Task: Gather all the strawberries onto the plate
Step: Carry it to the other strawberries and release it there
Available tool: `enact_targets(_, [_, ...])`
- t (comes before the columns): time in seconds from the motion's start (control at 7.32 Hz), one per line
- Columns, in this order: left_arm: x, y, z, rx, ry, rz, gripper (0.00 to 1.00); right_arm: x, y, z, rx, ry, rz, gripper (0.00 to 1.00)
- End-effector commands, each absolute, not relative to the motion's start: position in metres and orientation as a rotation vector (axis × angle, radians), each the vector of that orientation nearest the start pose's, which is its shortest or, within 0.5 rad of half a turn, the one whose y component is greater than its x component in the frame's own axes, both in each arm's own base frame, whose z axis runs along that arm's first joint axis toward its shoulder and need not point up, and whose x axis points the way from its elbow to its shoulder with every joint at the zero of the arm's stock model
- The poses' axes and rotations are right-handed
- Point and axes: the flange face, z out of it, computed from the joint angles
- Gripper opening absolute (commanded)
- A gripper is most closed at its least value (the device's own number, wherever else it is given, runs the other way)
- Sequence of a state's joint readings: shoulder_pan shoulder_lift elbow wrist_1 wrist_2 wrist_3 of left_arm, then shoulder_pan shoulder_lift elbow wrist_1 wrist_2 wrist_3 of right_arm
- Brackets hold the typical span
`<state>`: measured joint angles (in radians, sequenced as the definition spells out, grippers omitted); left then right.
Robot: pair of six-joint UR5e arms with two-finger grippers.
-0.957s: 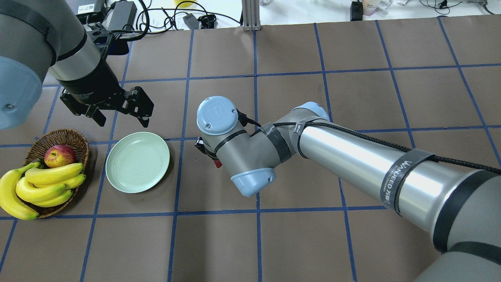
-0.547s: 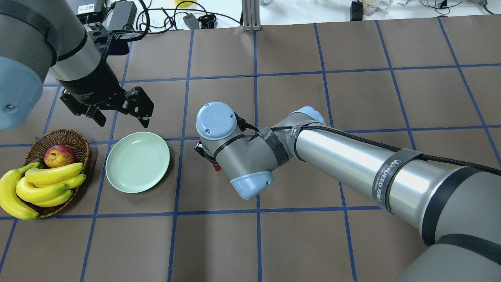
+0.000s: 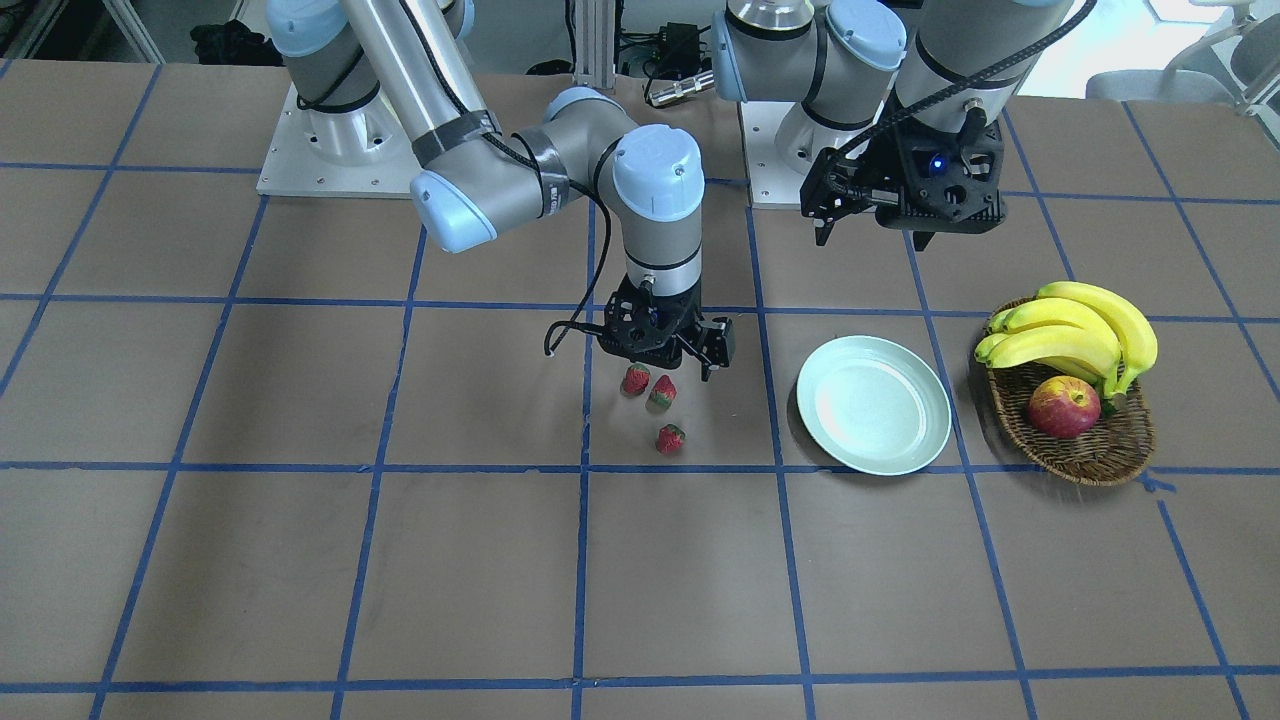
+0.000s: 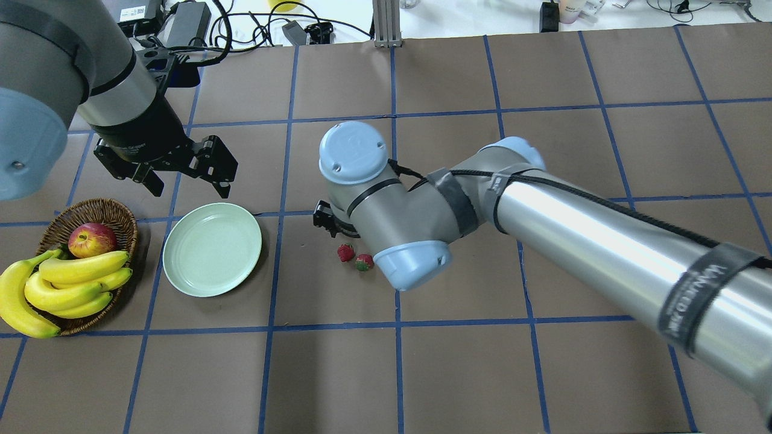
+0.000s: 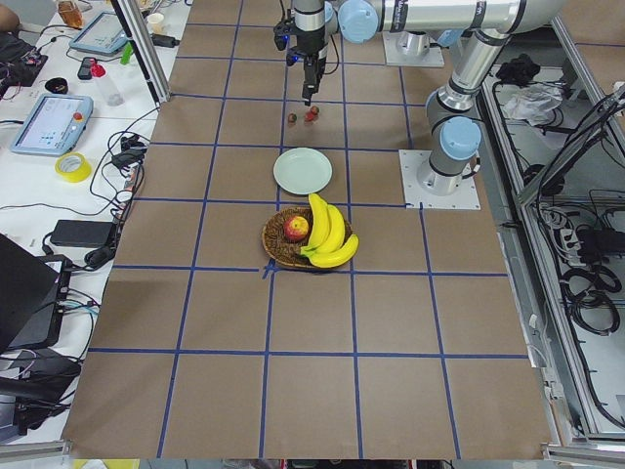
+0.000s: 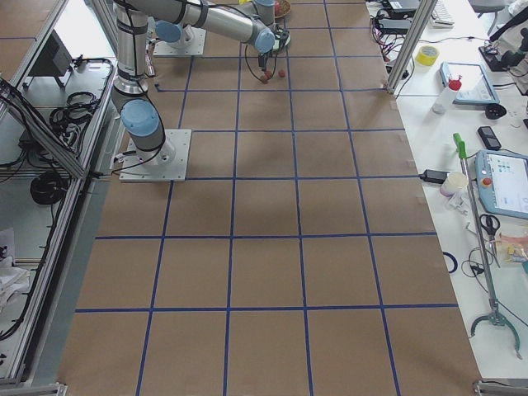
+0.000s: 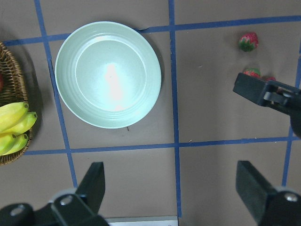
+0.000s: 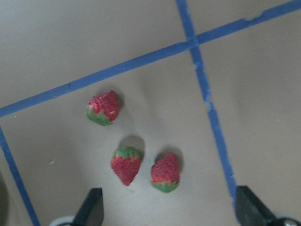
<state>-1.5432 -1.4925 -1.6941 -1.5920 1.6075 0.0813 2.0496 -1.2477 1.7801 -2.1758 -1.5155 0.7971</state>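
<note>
Fingers (image 8: 94, 207) of the right gripper (image 3: 665, 355) stand apart and empty, low over the brown counter (image 4: 458, 374). Those of the left gripper (image 4: 191, 190) are likewise spread on nothing, raised near the plate (image 4: 212, 249). That mint-green plate lies bare beside the basket (image 4: 117, 212), while three strawberries (image 3: 661, 392) sit clustered on the counter just below the right gripper, apart from the plate.

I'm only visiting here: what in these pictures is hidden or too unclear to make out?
Overhead view: the right arm's wrist covers one of the three strawberries and most of the right gripper.
Right wrist view: the bottom edge cuts off its fingers; only the tips show.
Left wrist view: the left edge cuts off the basket.
Both side views: the strawberries are specks, too small for detail.
</note>
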Motion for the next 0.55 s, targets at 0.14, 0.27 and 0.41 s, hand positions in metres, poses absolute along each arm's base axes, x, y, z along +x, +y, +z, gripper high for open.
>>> enact_targets(0.14, [-0.117,-0.455,0.463,0.08,3.109,0.103,1.0,0.217,-0.513,0.343,0.277,3.051,-0.012,1.0])
enact_targets(0.27, [-0.115,-0.46,0.461,0.066,3.129,0.107,1.0,0.175,-0.521,0.357,0.263,3.056,0.003,1.0])
enact_targets(0.41, [-0.114,-0.464,0.454,0.055,3.152,0.127,1.0,0.131,-0.523,0.387,0.183,3.073,0.006,1.0])
